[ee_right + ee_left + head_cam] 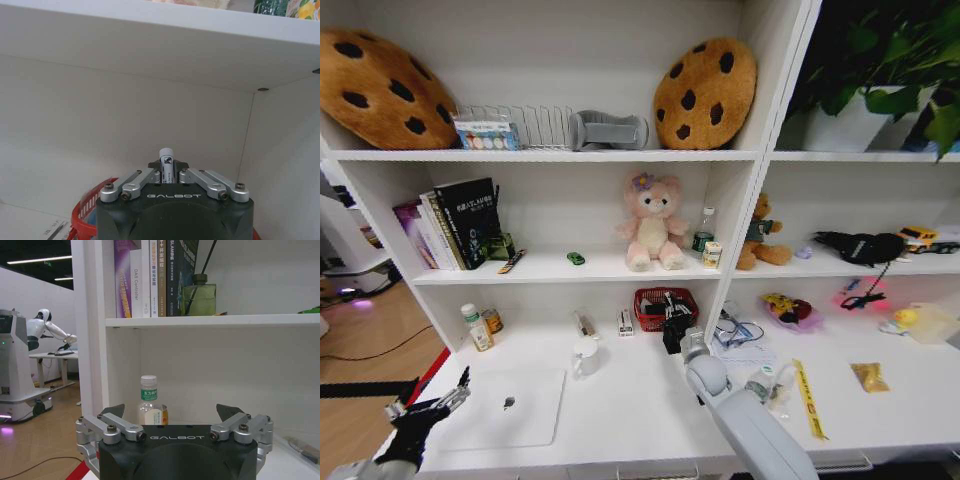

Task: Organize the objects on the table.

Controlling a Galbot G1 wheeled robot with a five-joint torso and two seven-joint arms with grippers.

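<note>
Honestly this looks about midway to me. The right gripper (672,325) is up over the red basket (660,297) at the back of the table (640,420), pinched tight on a small white marker (166,161), so that one's probably getting dropped in there. Plenty still loose on the desk though: silver laptop (510,407) front left, yellow strip (808,398) and yellow packet (870,376) off to the right, a clear bottle (762,383) lying just beside the right arm, a white mug (585,356) in the middle.

The left gripper (438,403) hangs off the front left corner, fingers spread wide, nothing in them. From its wrist camera you get a straight look at the green-labelled bottle (149,402) standing under the bookshelf, which is tiny from the head camera. Only the right wrist camera shows the marker clamped between the fingers; from the head that grip is hard to read.
</note>
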